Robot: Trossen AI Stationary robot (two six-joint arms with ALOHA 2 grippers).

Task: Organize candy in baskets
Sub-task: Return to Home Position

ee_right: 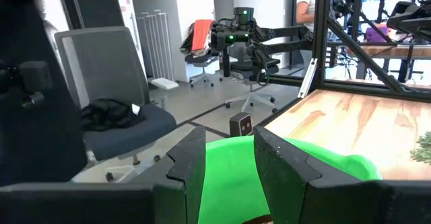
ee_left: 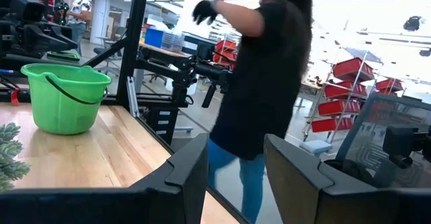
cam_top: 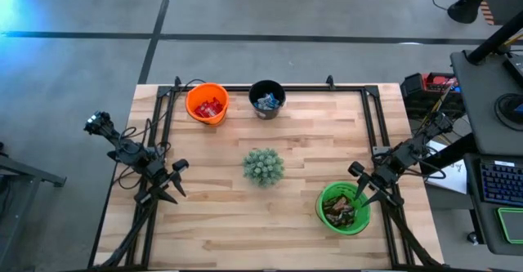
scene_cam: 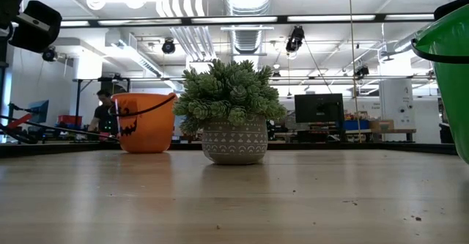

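At the middle of the wooden table (cam_top: 286,231) stands a small potted plant (cam_top: 263,167), and everything else is placed from it. Beyond the plant, at the far edge, sit the orange bucket (cam_top: 207,103) on the left arm's side and the black bucket (cam_top: 267,98) almost straight behind it, the two near each other but apart. The green bucket (cam_top: 343,207) stands on the plant's right side, toward the near edge.

All the candy in view lies inside the buckets: red candy (cam_top: 208,107) in the orange one, blue-and-silver candy (cam_top: 267,102) in the black one, brown candy (cam_top: 339,211) in the green one.

The left gripper (cam_top: 172,182) hangs well to the left of the plant, near the table's left edge. In its wrist view its fingers (ee_left: 188,173) stand apart with nothing between them, far from any candy. A person in a dark top (ee_left: 262,83) stands off the table beyond them.

The right gripper (cam_top: 364,186) hovers on the plant's right side, over the far rim of the green bucket. Its fingers (ee_right: 192,163) are also parted and empty. The bucket's green wall shows in the gap below them, and the brown candy lies lower down inside, not touching either finger.
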